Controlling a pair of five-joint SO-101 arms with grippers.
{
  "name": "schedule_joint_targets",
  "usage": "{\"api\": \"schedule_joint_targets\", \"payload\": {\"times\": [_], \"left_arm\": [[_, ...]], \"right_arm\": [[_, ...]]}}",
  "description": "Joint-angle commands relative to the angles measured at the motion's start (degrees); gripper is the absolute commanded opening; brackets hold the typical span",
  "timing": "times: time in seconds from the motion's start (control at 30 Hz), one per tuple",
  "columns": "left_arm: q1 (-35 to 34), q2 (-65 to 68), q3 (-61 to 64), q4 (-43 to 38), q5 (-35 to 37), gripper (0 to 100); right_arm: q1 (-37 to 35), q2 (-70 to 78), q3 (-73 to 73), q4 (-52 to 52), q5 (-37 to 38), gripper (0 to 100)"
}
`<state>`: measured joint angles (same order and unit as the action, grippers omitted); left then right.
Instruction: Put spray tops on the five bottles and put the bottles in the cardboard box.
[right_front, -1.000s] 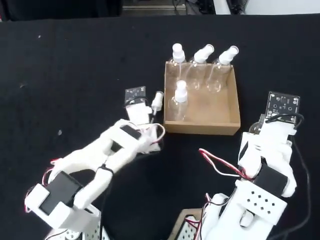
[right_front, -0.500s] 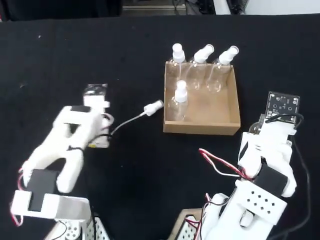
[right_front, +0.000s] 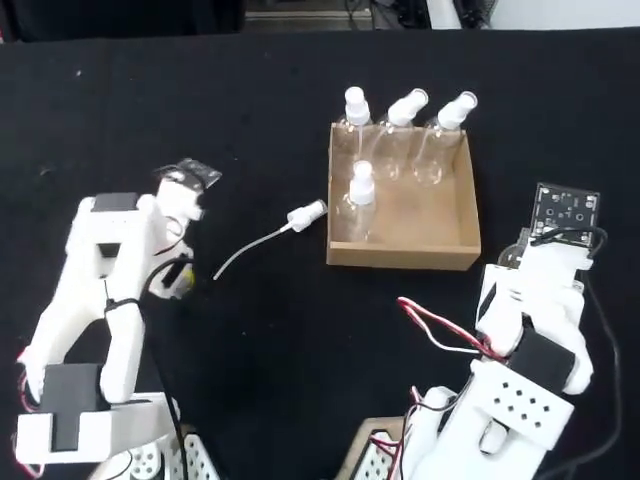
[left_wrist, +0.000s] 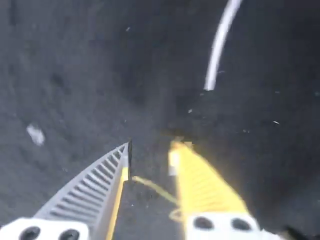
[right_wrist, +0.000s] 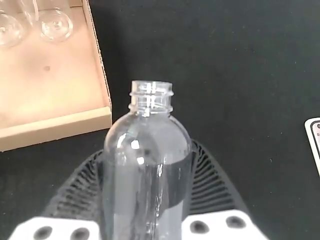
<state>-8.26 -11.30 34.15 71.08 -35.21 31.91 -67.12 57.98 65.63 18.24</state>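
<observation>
Farther from spray top (right_front: 305, 213), left end effector (left_wrist: 151, 146) sits.

Left arm (right_front: 105, 270) swung away, spray top (right_front: 305, 214) dropped

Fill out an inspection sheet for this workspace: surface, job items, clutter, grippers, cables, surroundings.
Surface: black table, cloth-like.
Job's things: the cardboard box holds four capped bottles; one spray top lies on the table beside the box, its tube pointing away from it; one uncapped bottle is outside the box.
Clutter: pale specks on the table.
Grippers: left gripper open and empty, near the tube's end; right gripper shut on the uncapped bottle.
Cables: red and white wires loop from the right arm.
Surroundings: dark cables beyond the table's far edge.
</observation>
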Motion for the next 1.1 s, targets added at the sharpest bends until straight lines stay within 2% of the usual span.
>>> {"api": "schedule_joint_targets", "payload": {"times": [0.0, 0.1, 0.17, 0.27, 0.4, 0.63, 0.77, 1.07], "left_arm": [[4.35, -2.20, -6.73, 2.64, -1.14, 20], [8.40, -2.20, -8.75, 4.57, -1.14, 17], [10.33, -2.20, -9.19, 4.31, -1.23, 16], [11.38, -1.67, -9.45, 3.43, -1.23, 16], [11.65, 1.76, -9.45, 3.25, -1.14, 16], [11.47, 7.56, -10.68, 3.60, -0.70, 16], [13.05, 7.74, -12.00, 2.81, 4.31, 16], [13.58, 8.00, -13.05, 2.37, 5.54, 16]], "right_arm": [[0.62, -1.19, 0.57, -0.97, -0.18, 1.1], [-0.09, -1.19, 2.68, -0.97, -0.35, 1.1], [-1.23, -1.19, 3.74, -0.97, -3.78, 1.1], [-5.71, -1.27, 5.05, -1.05, -9.76, 1.1], [-11.43, -1.27, 8.04, -1.49, -11.08, 1.1], [-11.87, -1.27, 13.14, -5.01, -11.60, 1.1], [-11.96, -1.27, 16.22, -7.30, -11.69, 1.1], [-11.87, -1.27, 17.63, -8.26, -11.69, 1.0]]}}
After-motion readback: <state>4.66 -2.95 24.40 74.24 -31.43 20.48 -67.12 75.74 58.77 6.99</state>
